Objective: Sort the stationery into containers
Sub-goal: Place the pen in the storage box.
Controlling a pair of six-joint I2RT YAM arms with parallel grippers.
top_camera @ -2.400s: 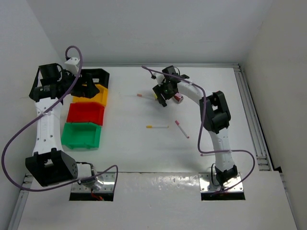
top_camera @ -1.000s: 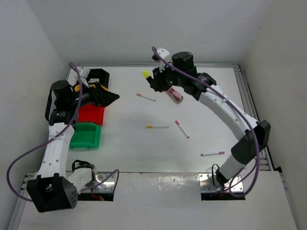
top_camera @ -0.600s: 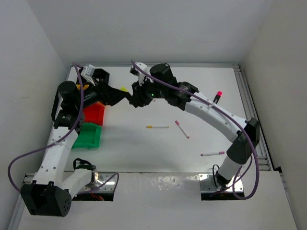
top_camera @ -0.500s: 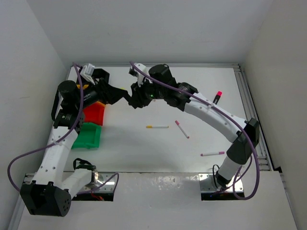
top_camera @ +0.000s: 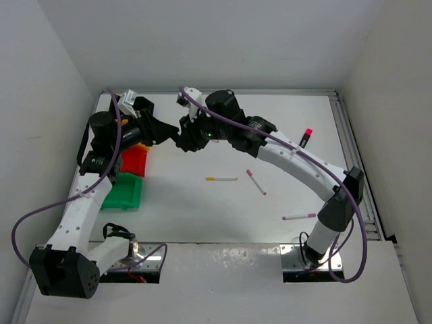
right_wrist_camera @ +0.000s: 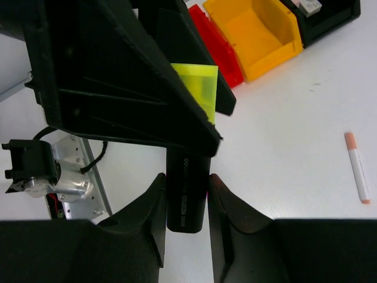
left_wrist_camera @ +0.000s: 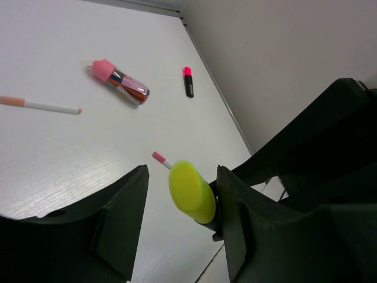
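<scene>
Yellow-capped and black-barrelled, the short marker [right_wrist_camera: 187,203] is held in the air over the white bench [top_camera: 202,209], near the yellow plastic bin [right_wrist_camera: 271,62] and the red plastic bin [right_wrist_camera: 224,59]. We see the right gripper [right_wrist_camera: 187,180] clamped on its black barrel. The left gripper [left_wrist_camera: 179,177] stands partly apart around the yellow cap, with a gap on one side. A thin white pen with an orange end [top_camera: 221,179] lies on the bench, well apart.

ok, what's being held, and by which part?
Right gripper clamps the yellow-capped black marker by its barrel; left gripper flanks the cap, not yet closed.
</scene>
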